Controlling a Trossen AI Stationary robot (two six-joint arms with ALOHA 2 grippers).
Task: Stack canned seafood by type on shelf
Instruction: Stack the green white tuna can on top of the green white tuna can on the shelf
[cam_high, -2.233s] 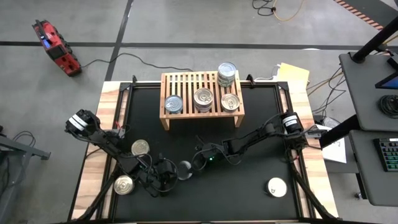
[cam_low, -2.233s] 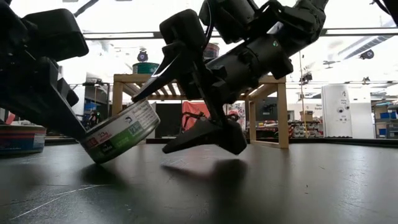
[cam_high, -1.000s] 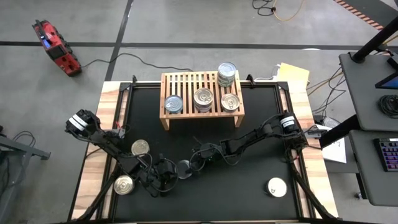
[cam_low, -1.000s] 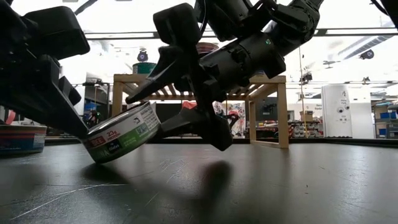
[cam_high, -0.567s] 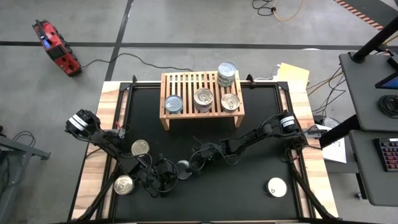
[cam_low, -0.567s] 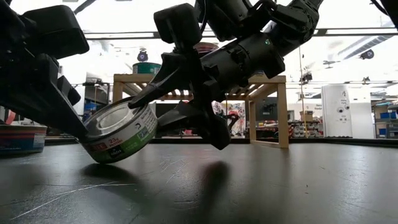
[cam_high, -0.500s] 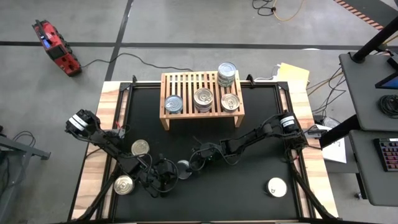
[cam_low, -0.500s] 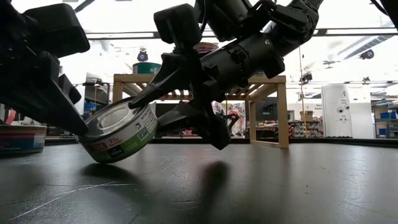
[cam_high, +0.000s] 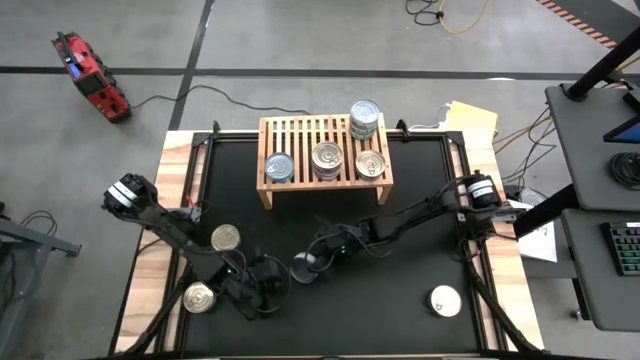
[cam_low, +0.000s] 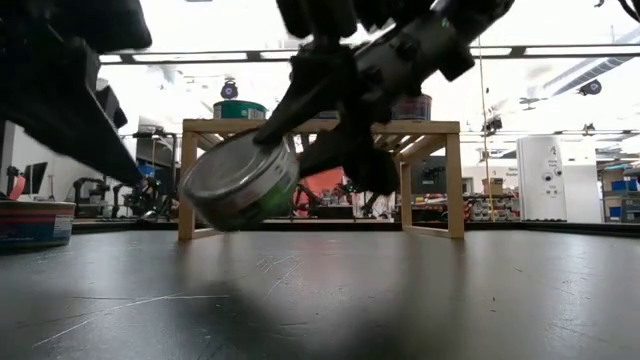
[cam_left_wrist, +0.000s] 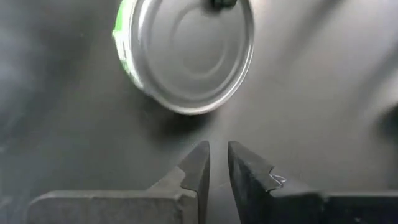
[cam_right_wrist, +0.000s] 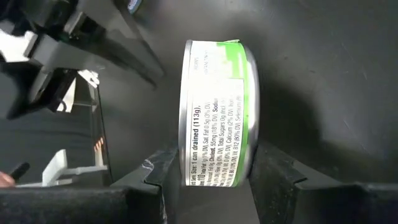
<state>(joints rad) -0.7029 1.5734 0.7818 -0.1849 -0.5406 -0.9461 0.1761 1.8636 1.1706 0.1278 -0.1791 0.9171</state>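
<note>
— What have you got hold of?

— My right gripper (cam_right_wrist: 208, 177) has its two fingers clamped on a green-labelled tin (cam_right_wrist: 216, 112), one finger on the lid and one on the base, so the tin sits on edge between them. From table height the tin (cam_low: 240, 185) hangs clear of the black mat, tilted, with its silver face turned toward the near edge. From above it (cam_high: 303, 266) sits a little left of centre, in the near half of the worktop.

— And your other gripper?

— My left gripper (cam_left_wrist: 217, 163) has nothing in it. Its fingers are drawn almost together, only a thin slit between the tips, and it points at the round silver face of that same tin (cam_left_wrist: 185, 53) just ahead of it. From above, the left gripper (cam_high: 262, 287) is near the front edge, just left of the tin.

— Where are the rest of the tins?

— The wooden shelf (cam_high: 300, 135) stands at the far edge, in the middle. On its slats I see a blue-sided tin (cam_high: 279, 166) at the left, a gold-lidded one (cam_high: 327, 158) next to it, another with a pull tab (cam_high: 370, 163) at the right, and a stack (cam_high: 364, 117) at the far right corner of the shelf. Two loose tins (cam_high: 225, 237) (cam_high: 200, 296) lie by the left edge of the worktop, and a white-lidded one (cam_high: 445, 300) lies toward the near right corner.
</note>
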